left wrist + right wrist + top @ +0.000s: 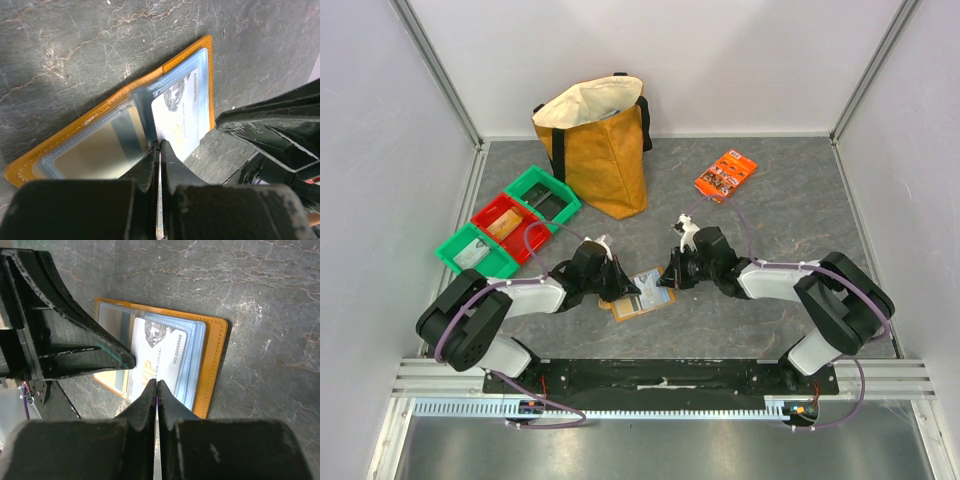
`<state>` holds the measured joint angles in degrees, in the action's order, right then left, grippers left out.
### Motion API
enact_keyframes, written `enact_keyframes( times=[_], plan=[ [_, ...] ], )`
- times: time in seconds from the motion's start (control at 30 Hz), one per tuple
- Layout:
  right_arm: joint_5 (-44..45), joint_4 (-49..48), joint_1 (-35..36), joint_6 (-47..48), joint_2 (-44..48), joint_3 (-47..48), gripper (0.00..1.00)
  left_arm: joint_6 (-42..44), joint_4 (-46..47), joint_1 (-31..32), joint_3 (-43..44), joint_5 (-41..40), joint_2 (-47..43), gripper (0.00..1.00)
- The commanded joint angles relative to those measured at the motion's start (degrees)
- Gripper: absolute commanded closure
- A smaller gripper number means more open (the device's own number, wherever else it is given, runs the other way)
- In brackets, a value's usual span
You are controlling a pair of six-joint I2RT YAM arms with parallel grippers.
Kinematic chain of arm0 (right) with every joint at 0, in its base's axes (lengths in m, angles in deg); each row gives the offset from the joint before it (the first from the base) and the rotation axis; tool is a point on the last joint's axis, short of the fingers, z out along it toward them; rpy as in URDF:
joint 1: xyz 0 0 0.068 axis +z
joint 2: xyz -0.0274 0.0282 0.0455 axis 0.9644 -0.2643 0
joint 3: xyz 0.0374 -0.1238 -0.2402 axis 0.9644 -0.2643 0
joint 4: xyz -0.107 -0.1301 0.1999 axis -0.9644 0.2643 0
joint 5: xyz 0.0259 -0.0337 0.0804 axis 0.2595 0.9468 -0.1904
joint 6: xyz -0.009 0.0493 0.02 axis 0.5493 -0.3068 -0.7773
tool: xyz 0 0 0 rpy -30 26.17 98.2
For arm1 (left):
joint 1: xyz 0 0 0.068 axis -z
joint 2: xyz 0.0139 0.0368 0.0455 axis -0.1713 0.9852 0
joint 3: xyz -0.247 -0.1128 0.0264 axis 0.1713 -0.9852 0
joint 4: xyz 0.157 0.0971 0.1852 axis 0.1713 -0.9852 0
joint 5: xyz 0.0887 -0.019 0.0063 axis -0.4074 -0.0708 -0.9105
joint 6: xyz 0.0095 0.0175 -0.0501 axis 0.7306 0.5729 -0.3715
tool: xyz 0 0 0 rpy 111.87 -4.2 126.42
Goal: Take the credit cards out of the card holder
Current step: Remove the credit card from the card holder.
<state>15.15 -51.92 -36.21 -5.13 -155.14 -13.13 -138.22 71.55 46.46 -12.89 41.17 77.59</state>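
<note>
The tan card holder (642, 297) lies open on the table between both grippers, pale blue pockets up (95, 145) (212, 360). A white credit card (177, 117) with an orange "VIP" mark (160, 357) sits in the right-hand pockets, its near end sticking out past the holder's edge. A darker card shows dimly in the left pocket. My left gripper (159, 146) (618, 290) is shut on a clear pocket leaf that stands up from the holder's middle. My right gripper (158, 384) (667, 278) is shut, its tips near the white card's protruding end.
A mustard tote bag (600, 150) stands at the back. A bright orange printed packet (725, 175) lies back right. Green (542, 195), red (505, 225) and green (475, 250) bins sit at the left. The two grippers are nearly tip to tip over the holder.
</note>
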Motion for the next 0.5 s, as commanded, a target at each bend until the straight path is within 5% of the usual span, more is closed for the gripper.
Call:
enact_keyframes(
  times=[0.0,0.3,0.47],
  plan=[
    [-1.8,-3.2,-0.1,-1.2,-3.6,1.9,0.94,2.0,0.4,-0.1,0.7,0.5,0.4,0.98],
    [1.8,1.5,-0.7,-2.6,-7.1,-1.0,0.99,1.9,-1.3,-0.1,-0.1,-0.7,-0.9,0.95],
    [2.1,1.5,-0.8,-3.1,-8.5,-2.7,1.00,0.6,-0.7,-0.6,-1.5,-1.7,-2.2,0.82]
  ],
)
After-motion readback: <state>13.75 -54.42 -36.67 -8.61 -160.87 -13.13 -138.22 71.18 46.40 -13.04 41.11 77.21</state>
